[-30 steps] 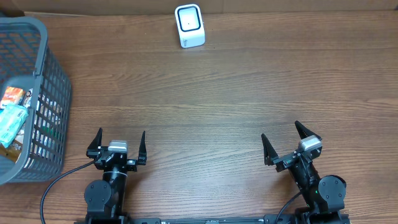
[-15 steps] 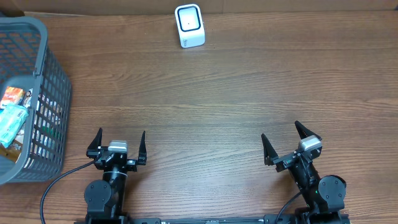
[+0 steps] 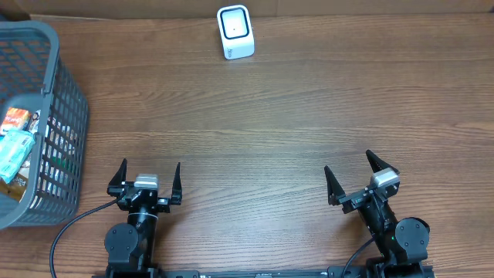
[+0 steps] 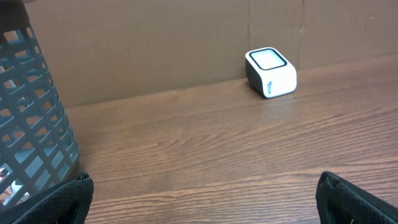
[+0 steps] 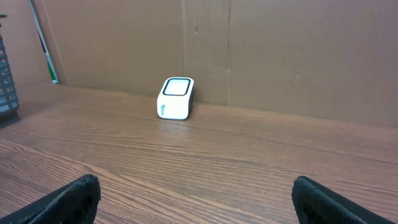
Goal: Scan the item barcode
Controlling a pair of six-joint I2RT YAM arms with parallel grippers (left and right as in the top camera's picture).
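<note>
Left gripper (image 3: 150,171): its jaws are standing spread wide and holding nothing, at the near edge of the counter (image 3: 270,116).
Right gripper (image 3: 347,164): its jaws are standing spread wide too and holding nothing. It is sitting at the same near edge, well apart from the left one.
Scanner (image 3: 235,32): this small white box with a dark-rimmed window on top is sitting at the far edge of the counter, close to the brown cardboard wall (image 5: 280,50).
Writing on the scanner: a little blue mark is showing on its side, too small to read.
Basket (image 3: 68,116): this grey plastic basket is standing at the left side of the counter, near the left gripper.
Items: a teal packet (image 3: 15,153) and an orange packet (image 3: 14,120) are lying inside the basket.
Writing on the items: some print is showing on the packets, but it is too small to read.
</note>
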